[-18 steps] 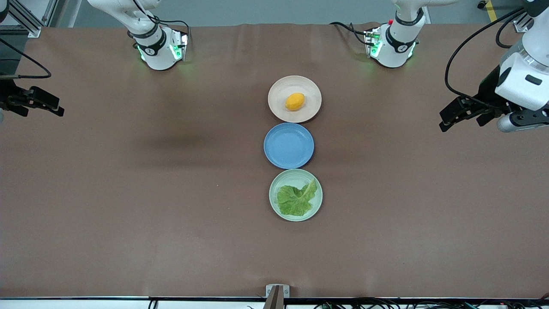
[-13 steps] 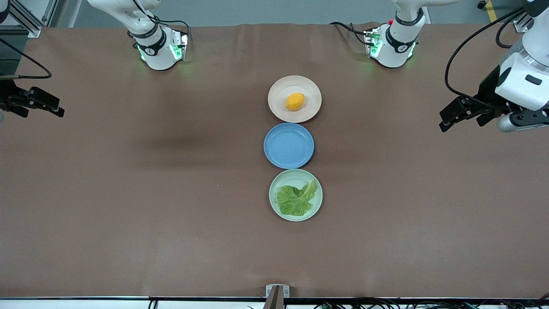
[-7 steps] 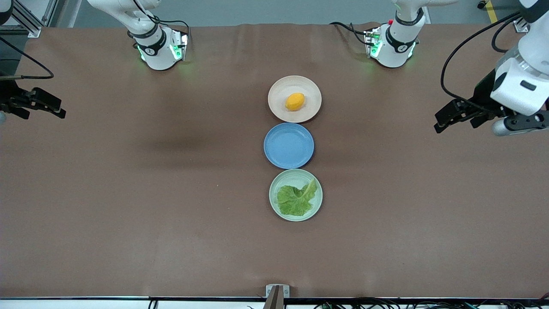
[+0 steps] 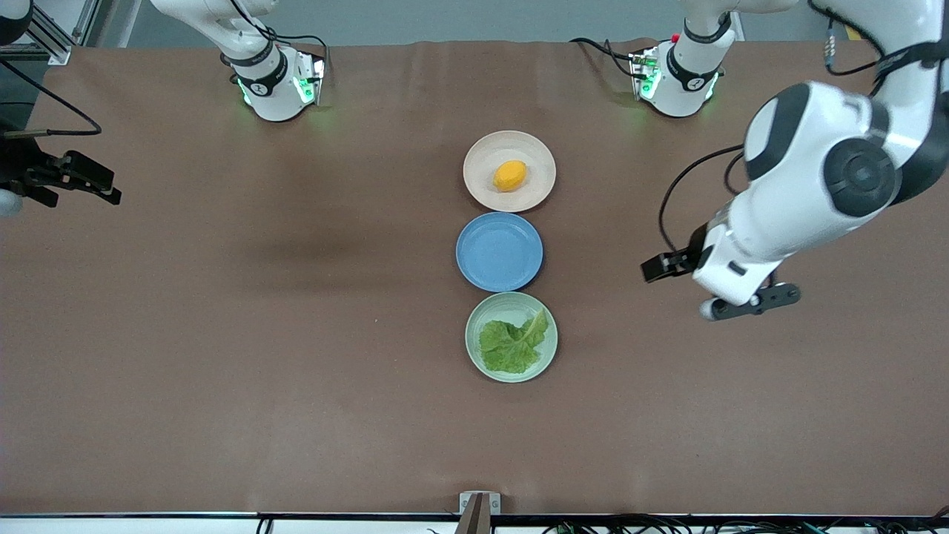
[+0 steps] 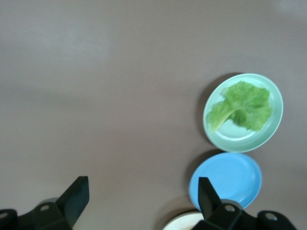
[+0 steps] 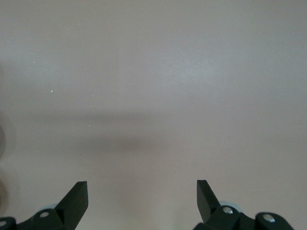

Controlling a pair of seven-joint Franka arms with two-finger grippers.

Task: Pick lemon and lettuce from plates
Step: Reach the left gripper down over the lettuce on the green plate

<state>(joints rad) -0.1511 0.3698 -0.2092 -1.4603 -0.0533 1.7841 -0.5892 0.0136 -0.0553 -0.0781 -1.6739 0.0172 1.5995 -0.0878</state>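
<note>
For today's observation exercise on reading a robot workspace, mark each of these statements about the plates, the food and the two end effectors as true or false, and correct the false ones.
1. The lemon lies on the beige-pink plate. True.
2. The lettuce lies on the blue plate. False: it lies on the mint green plate; the blue plate holds nothing.
3. The blue plate sits between the other two plates. True.
4. The left end effector grips the lettuce. False: it is open and hangs over bare table toward the left arm's end.
5. The right end effector is over the lemon. False: it is open over the right arm's end of the table.
</note>
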